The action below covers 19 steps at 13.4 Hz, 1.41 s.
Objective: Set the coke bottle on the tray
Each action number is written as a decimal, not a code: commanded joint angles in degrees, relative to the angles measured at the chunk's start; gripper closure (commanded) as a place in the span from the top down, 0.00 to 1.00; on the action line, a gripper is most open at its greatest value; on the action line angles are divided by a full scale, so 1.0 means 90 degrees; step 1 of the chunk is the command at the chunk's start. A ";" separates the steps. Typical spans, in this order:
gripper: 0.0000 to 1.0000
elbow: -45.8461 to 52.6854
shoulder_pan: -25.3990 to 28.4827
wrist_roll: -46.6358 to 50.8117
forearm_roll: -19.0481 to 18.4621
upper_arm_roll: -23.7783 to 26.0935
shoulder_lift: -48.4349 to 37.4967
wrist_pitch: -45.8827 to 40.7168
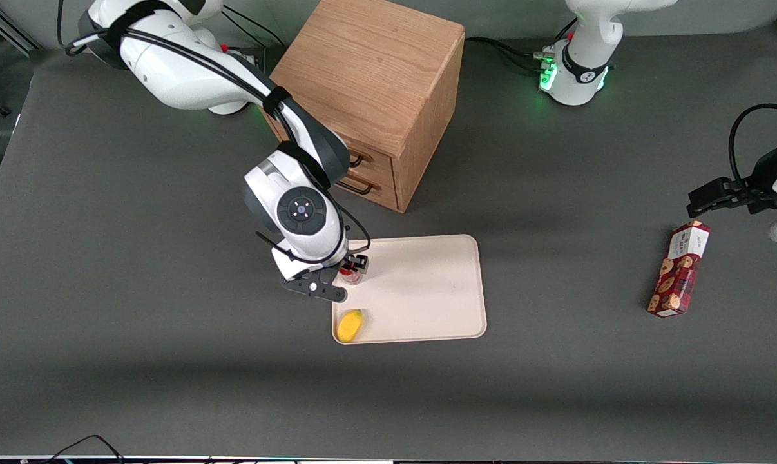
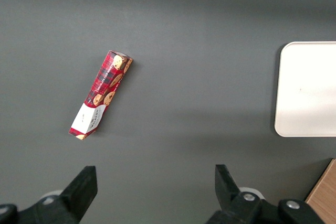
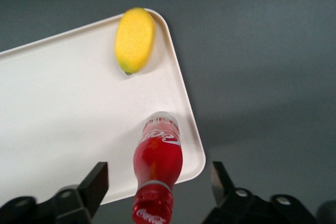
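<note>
Your coke bottle [image 3: 157, 169] stands upright on the tray [image 3: 68, 114] near its corner, the pincer [image 3: 157, 187] spread wide around it, so only backing away looks left.

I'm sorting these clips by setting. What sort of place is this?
Probably a robotics lab tabletop, not a home: a dark grey table with arm bases mounted on it, holding staged props, a wooden drawer cabinet and a tray. The open gripper straddles the coke bottle standing on the tray.

Slim red coke bottle [image 3: 157, 166] (clear base down) upright on cream tray [image 3: 63, 108], near its edge
</note>
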 commanded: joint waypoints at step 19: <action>1.00 -0.2886 -0.1679 -0.6135 0.1629 -0.2916 -0.4913 -0.1127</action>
